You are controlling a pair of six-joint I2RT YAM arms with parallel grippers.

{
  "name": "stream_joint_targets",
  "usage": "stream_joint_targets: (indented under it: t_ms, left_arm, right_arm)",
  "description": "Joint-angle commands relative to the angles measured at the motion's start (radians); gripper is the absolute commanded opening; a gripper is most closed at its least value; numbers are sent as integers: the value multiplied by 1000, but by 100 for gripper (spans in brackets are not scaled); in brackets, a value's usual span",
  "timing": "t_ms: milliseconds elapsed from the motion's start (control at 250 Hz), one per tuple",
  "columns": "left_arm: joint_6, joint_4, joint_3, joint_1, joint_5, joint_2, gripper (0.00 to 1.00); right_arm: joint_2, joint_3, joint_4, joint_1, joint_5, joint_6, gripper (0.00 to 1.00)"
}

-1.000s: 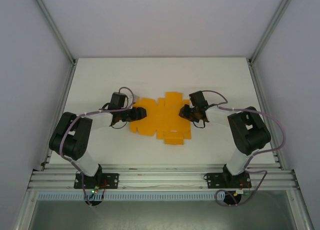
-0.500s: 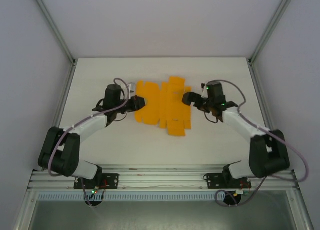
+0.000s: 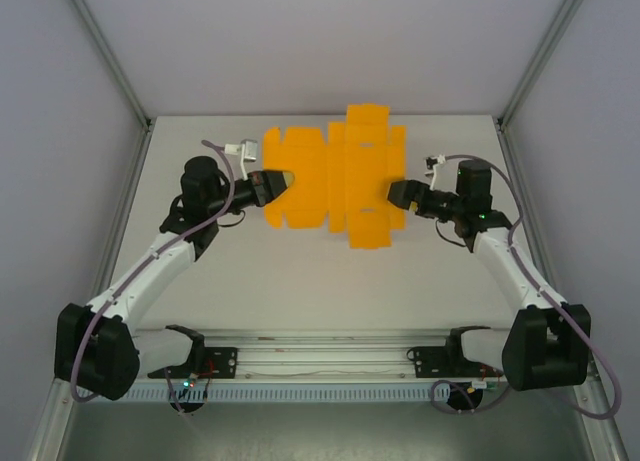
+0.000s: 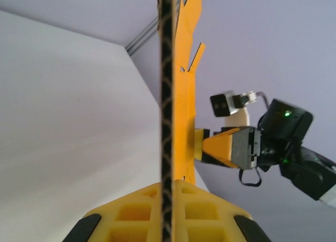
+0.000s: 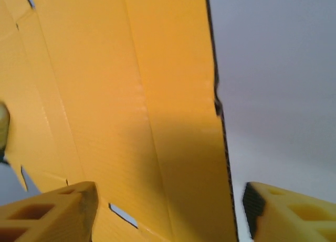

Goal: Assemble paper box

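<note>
The paper box is a flat orange-yellow die-cut sheet (image 3: 335, 171) held up above the white table (image 3: 300, 271), toward its far side. My left gripper (image 3: 274, 184) is shut on the sheet's left edge. In the left wrist view the sheet (image 4: 184, 95) runs edge-on straight up from between the closed yellow fingers (image 4: 136, 210) of the left gripper (image 4: 170, 187). My right gripper (image 3: 399, 194) is at the sheet's right edge. In the right wrist view the right gripper (image 5: 170, 202) stands open, with the sheet's broad face (image 5: 131, 121) slanting between its spread fingers.
Grey walls and aluminium frame posts (image 3: 110, 61) enclose the table on three sides. The rail (image 3: 320, 356) carrying both arm bases runs along the near edge. The right gripper (image 4: 220, 147) faces the sheet in the left wrist view.
Both arms have stretched outward and toward the far side. The sheet, lying on the table a second ago, has risen off it and moved toward the back wall.
</note>
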Motion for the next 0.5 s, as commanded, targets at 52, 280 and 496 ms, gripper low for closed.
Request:
stream_joint_targets:
  t_ms: [52, 280, 496]
  left_arm:
    - [-35, 58, -2, 2, 19, -37, 0]
    - [-8, 37, -40, 5, -40, -52, 0]
    - [11, 16, -42, 5, -46, -70, 0]
  right_arm:
    - [-26, -5, 49, -2, -114, -1, 45]
    - [-47, 11, -44, -5, -49, -68, 38]
    - [-86, 19, -54, -11, -41, -71, 37]
